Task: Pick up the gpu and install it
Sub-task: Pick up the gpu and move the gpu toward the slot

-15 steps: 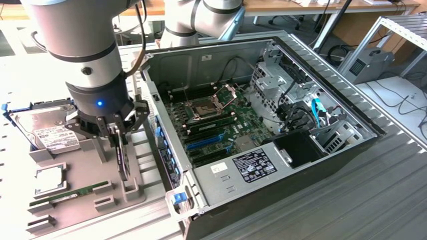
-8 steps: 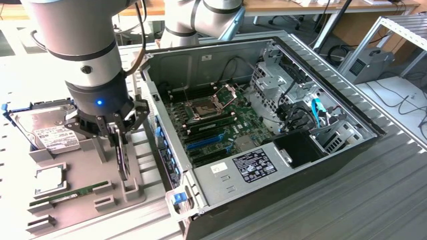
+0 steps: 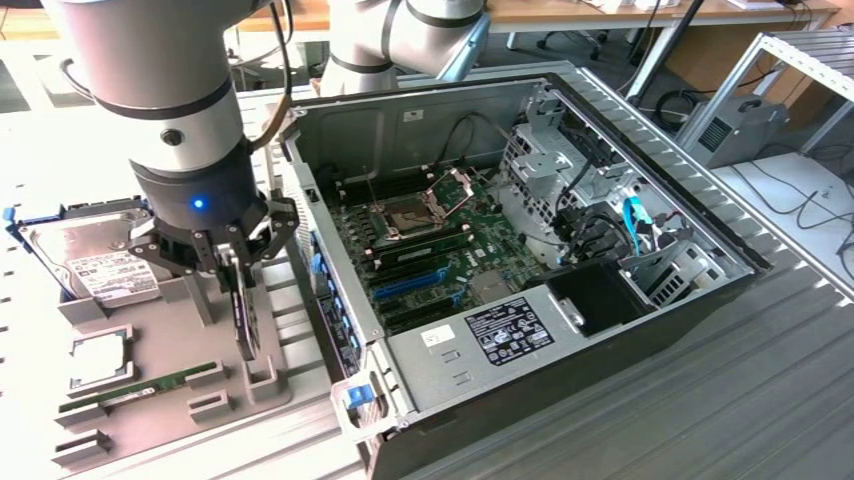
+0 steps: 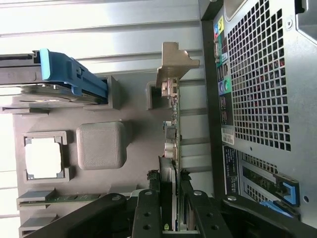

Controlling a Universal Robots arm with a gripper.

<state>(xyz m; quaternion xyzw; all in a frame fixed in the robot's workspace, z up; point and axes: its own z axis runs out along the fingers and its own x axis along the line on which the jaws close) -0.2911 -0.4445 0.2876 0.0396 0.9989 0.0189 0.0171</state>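
A ribbed metal tabletop (image 3: 747, 400), desks (image 3: 561, 12) behind, carries a grey tray (image 3: 160, 340) and an open case (image 3: 400, 130). The hand (image 3: 230, 265) pinches the gpu (image 3: 244, 320) edge-on over the tray, beside the case. The wrist view adds its silver bracket (image 4: 174, 62).

The gpu (image 4: 173, 69) is seen dark-boarded with a silver bracket, the tray (image 4: 136, 121) is coloured grey, the drive caddy (image 4: 69, 74) blue, and the case panel (image 4: 257, 74) is patterned with square holes.

Parts tray (image 3: 160, 340) sits on the exterior view's left, open computer case (image 3: 441, 385) on its right. Hard drive (image 3: 100, 250) at tray's far left, memory stick (image 3: 140, 387) along near edge. Graphics card (image 3: 244, 320) upright at tray's right side, just beside case.
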